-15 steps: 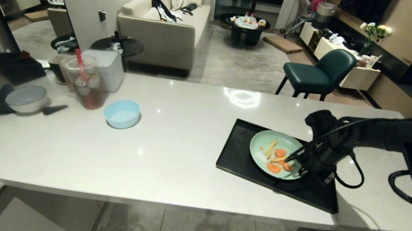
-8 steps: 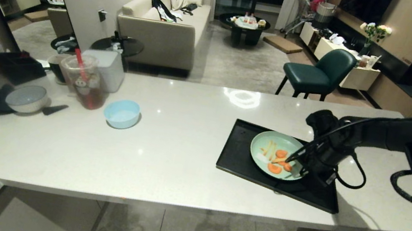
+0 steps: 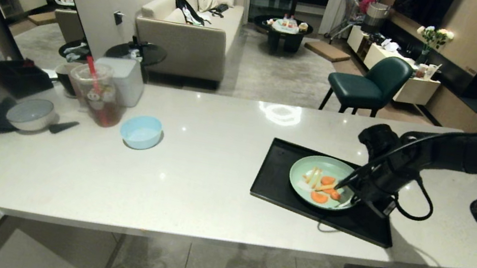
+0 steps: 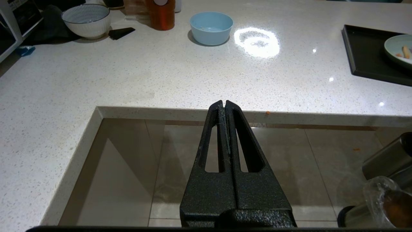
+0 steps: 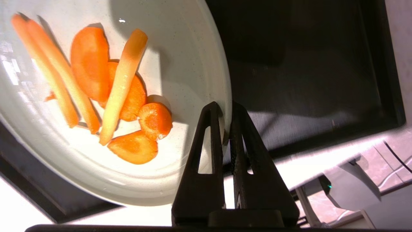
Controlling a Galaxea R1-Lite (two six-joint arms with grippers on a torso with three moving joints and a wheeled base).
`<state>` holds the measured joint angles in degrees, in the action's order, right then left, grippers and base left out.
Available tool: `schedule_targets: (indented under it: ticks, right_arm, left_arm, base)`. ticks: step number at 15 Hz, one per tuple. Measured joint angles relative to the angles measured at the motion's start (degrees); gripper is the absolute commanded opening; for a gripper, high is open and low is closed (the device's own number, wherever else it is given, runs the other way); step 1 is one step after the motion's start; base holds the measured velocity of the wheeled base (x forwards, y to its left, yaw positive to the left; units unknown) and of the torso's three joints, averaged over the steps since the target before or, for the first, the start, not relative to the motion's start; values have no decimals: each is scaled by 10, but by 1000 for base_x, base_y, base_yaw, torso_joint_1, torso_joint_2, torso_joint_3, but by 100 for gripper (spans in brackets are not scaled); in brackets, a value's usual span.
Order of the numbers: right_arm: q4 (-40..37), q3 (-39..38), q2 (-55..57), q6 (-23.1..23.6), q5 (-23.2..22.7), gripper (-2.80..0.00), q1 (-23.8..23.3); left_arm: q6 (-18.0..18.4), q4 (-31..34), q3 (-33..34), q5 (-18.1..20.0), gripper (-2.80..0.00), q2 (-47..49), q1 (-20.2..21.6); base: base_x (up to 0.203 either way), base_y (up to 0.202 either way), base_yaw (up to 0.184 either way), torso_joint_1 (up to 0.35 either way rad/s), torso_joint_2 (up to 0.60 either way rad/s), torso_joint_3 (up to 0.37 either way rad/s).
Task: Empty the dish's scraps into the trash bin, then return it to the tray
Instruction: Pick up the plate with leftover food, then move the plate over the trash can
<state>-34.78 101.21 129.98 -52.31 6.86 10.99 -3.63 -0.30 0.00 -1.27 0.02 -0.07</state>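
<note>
The right tool (image 5: 225, 108) pinches the rim of the dish (image 3: 311, 169), scraps (image 3: 322, 185) aboard, over the tray (image 3: 278, 185) on the bench (image 3: 191, 179) (no legible writing); the left tool (image 4: 225, 103), pressed together, hangs off the bench edge.

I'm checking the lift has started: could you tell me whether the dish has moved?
Yes: the dish, pinched by the right gripper, has shifted slightly right and lifted against the tray.

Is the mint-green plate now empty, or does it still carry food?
Not empty: the mint-green plate carries carrot slices and pale sticks, above the black tray.
</note>
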Motion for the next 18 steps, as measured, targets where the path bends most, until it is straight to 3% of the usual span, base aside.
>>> schedule_targets:
  ticks: [9, 14, 18]
  right_arm:
    - [2, -82, -97, 9, -18, -280, 57]
    - [6, -106, -138, 11, -30, -280, 67]
    - [66, -206, -197, 63, -58, -280, 67]
  left_arm:
    - [0, 0, 0, 0, -280, 0, 0]
    - [0, 0, 0, 0, -280, 0, 0]
    - [0, 0, 0, 0, -280, 0, 0]
  base:
    - [0, 0, 0, 0, 0, 0]
    - [0, 0, 0, 0, 0, 0]
    - [0, 0, 0, 0, 0, 0]
